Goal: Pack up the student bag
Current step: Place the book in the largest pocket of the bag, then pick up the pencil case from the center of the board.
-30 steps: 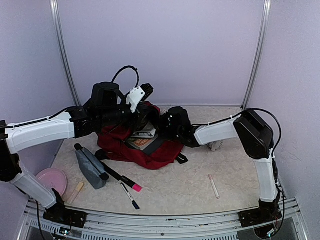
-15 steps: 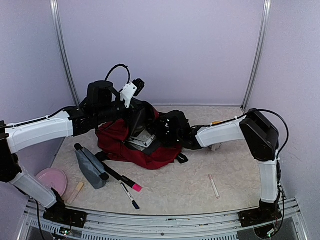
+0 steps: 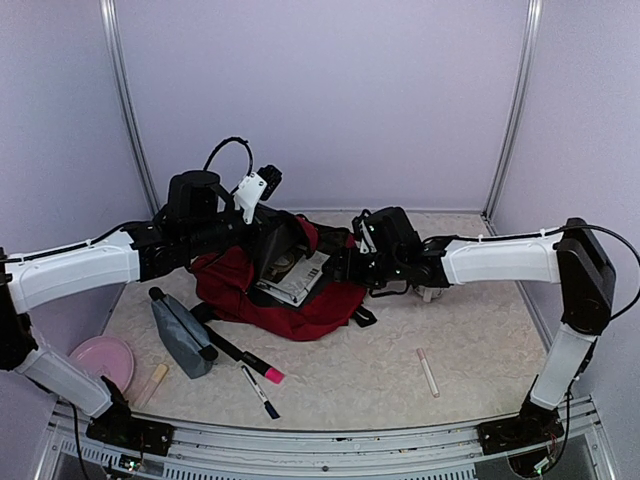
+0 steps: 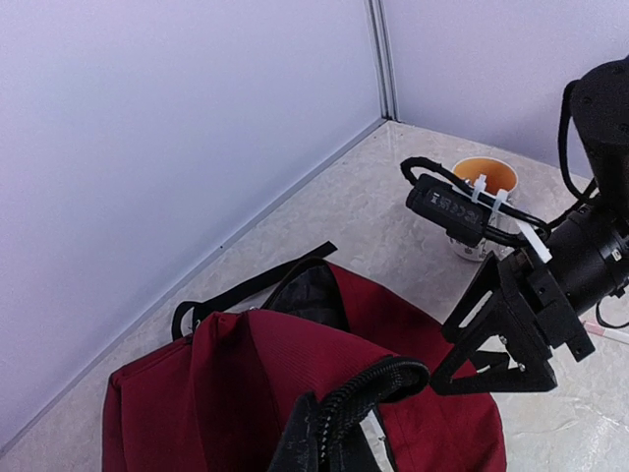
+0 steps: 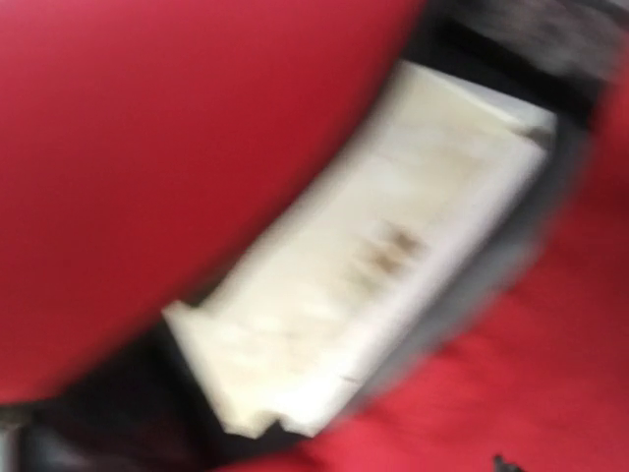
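Dark red fabric backpack [image 3: 312, 310] pinched open by the closed left gripper [image 3: 272, 248], white paper booklet [image 3: 296, 272] inside; right gripper [image 3: 346, 268] spread, empty; grey zippered pouch [image 3: 182, 335], markers [image 3: 262, 368] unpacked.

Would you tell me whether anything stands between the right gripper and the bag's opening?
Nothing visible does. The left gripper holds the flap of the bag up, and the open right gripper sits close to the mouth, where a book lies partly inside.

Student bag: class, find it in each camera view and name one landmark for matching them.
Top external: student bag at centre.
Left wrist: its red fabric lies across the bottom.
Right wrist: fills the blurred frame.
Landmark: pale book in its opening, top and right wrist views.
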Tool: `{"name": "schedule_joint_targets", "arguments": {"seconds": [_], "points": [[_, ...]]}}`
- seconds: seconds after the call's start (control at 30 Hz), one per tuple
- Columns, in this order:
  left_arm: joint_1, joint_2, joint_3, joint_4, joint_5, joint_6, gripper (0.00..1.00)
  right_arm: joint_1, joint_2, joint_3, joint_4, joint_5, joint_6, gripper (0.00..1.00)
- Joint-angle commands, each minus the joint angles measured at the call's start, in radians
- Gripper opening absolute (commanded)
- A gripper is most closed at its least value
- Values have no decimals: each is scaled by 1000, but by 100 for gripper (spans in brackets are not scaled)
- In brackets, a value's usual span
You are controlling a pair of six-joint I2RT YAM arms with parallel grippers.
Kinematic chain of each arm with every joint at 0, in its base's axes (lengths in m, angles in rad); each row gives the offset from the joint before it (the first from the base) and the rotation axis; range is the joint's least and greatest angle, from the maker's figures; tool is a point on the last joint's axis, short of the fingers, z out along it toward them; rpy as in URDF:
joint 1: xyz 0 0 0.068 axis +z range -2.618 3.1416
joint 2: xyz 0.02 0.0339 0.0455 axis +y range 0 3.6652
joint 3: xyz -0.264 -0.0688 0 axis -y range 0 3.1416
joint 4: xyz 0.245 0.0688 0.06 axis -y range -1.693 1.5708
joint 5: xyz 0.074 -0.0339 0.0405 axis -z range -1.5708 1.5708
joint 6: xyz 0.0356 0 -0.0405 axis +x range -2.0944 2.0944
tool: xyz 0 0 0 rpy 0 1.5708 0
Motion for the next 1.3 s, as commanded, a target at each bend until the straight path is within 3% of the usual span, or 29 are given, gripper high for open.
{"name": "schedule_joint_targets", "arguments": {"seconds": [0.0,0.43,0.7,0.8,0.97,1.1,1.27], "points": [[3,-43,-30,28,0,-27,0,-44,62,53,-192,6,-138,87],[0,-60,-103,13,8,-71,0,-87,209,66,-204,-62,-194,84],[3,-40,-97,13,2,-94,0,-75,85,41,-175,-76,-271,78],[8,-35,-97,7,-9,-103,0,8,10,31,-128,-78,-400,77],[36,-44,-104,15,14,-119,0,251,-29,2,99,-144,-588,78],[61,-51,-109,18,28,-146,0,383,136,140,187,-87,-626,82],[78,-70,-129,23,48,-170,0,442,378,447,123,-31,-623,86]]}}
